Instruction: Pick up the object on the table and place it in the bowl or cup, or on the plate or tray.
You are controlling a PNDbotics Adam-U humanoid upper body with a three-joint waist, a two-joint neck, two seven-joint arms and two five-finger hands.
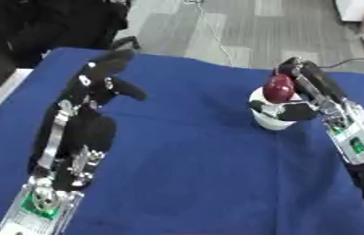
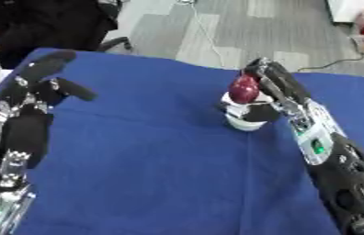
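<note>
A dark red fruit (image 1: 278, 88) is pinched in the right hand (image 1: 306, 94) directly over a white cup (image 1: 272, 117) for release, while the left hand (image 1: 97, 85) is held open.

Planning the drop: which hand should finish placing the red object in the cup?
Right. The right hand already holds the red object at the white cup; the left hand hovers open, far across the blue table.

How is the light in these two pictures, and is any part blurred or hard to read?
Left eye view: soft, even light, no glare on the blue tablecloth; the right hand is smeared around the dark red object over the white cup. Right eye view: same blur; the left hand reads as a black mass.
</note>
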